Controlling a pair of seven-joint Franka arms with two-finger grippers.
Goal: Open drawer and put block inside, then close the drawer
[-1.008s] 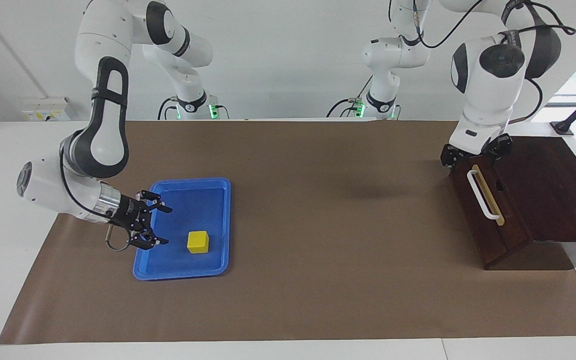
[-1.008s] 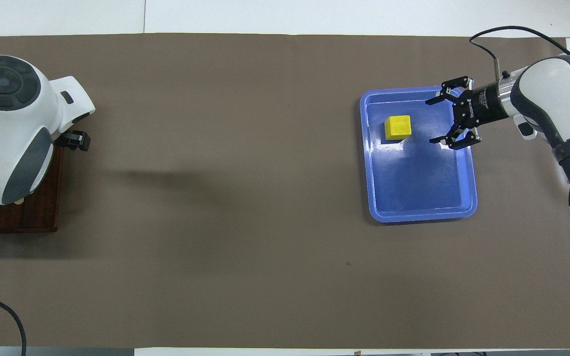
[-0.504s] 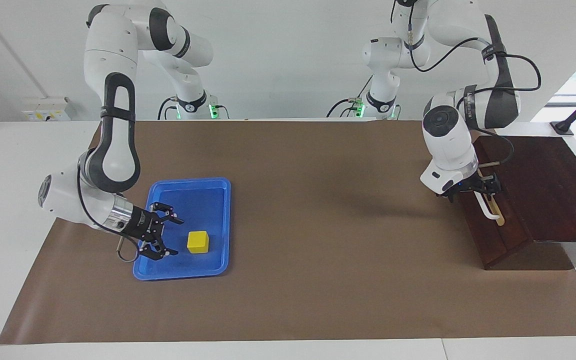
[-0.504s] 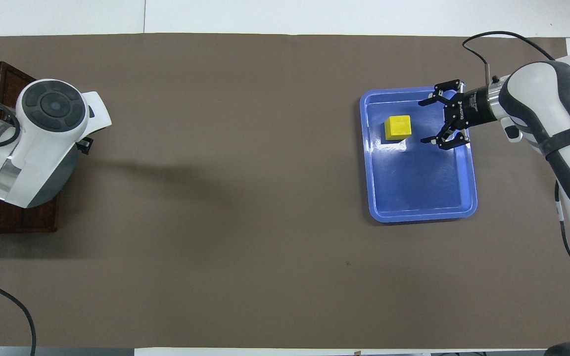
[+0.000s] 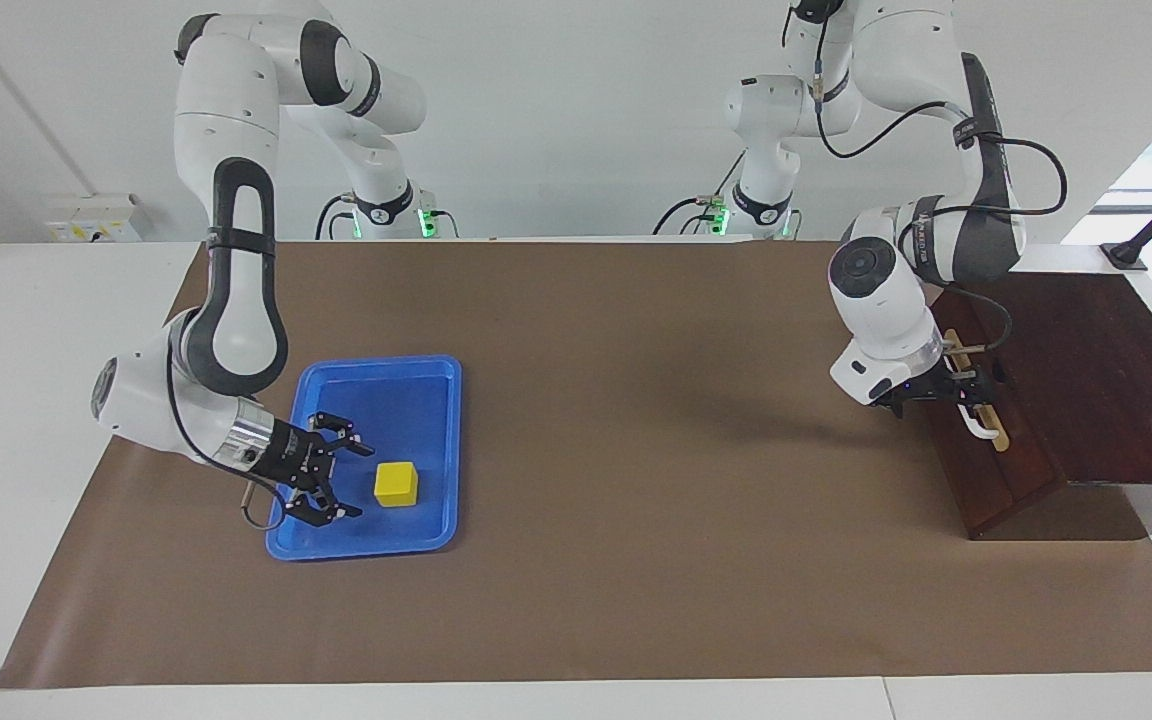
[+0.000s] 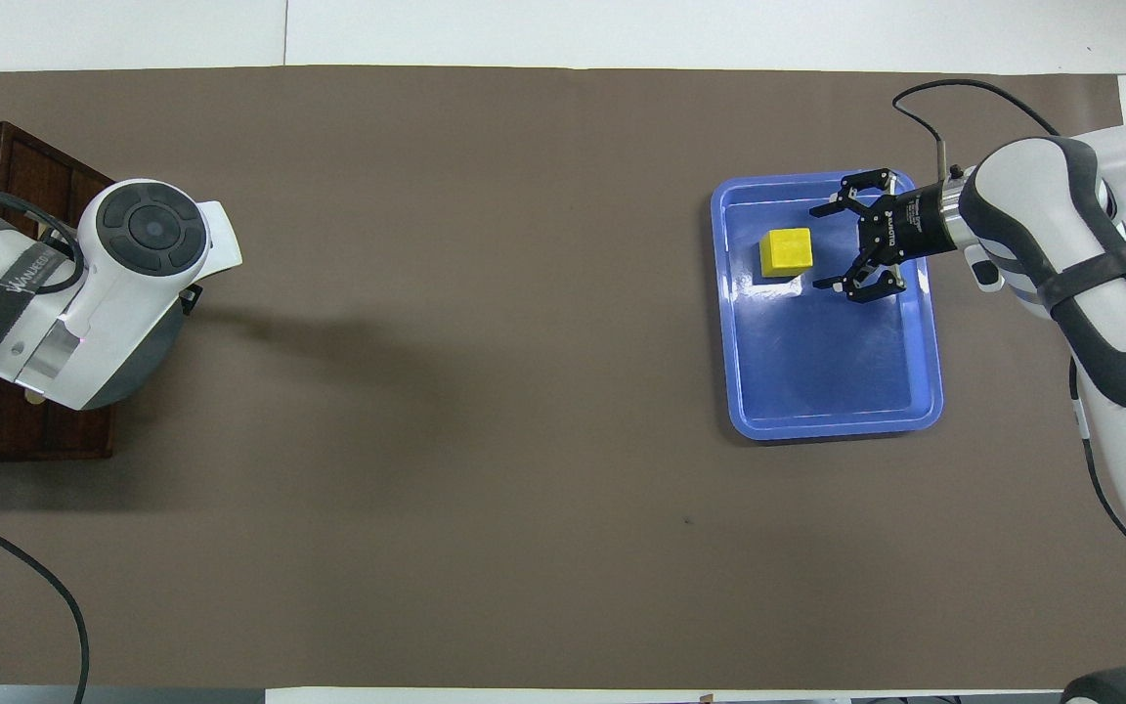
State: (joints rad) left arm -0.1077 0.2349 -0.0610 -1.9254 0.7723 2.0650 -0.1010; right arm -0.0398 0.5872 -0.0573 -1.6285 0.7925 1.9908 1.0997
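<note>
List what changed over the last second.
The right pincer slid over the blue tray toward the yellow block, jaws open. The left pincer moved along the drawer front to its white handle, open. Block, tray and shut drawer stayed put.

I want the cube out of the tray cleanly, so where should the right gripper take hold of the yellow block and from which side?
Pinch the yellow block across two opposite flat side faces. The open right gripper already sits low beside it inside the blue tray, pointing at it from the right arm's end of the table, so sliding in sideways looks simplest. The block stands square and alone, its faces apparently clear of the rim.
</note>
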